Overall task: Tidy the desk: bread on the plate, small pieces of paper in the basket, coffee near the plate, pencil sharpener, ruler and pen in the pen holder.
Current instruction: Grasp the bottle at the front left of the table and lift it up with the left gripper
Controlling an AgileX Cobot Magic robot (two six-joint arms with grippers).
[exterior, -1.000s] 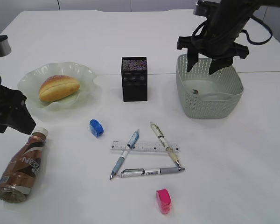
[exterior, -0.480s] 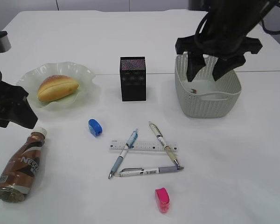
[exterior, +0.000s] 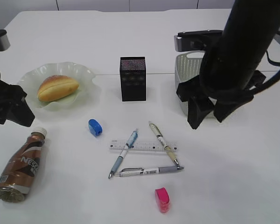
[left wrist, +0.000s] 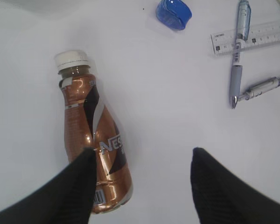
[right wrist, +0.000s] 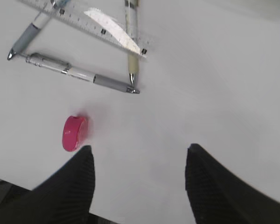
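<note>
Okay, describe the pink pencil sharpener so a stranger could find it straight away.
Start at the black pen holder mid-desk, then drop to the triangle of pens over the ruler. Just below sits the pink sharpener, alone near the front edge; the other sharpener is blue.

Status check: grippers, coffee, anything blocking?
Both grippers open, empty. Coffee lying on its side below left gripper, not yet by plate. Nothing blocking it.

The right arm (exterior: 238,56) hid most of the basket (exterior: 189,63), and its contents could not be seen. The left arm (exterior: 7,105) was cut off by the left edge. The ruler (exterior: 144,146) markings were too fine to read.
</note>
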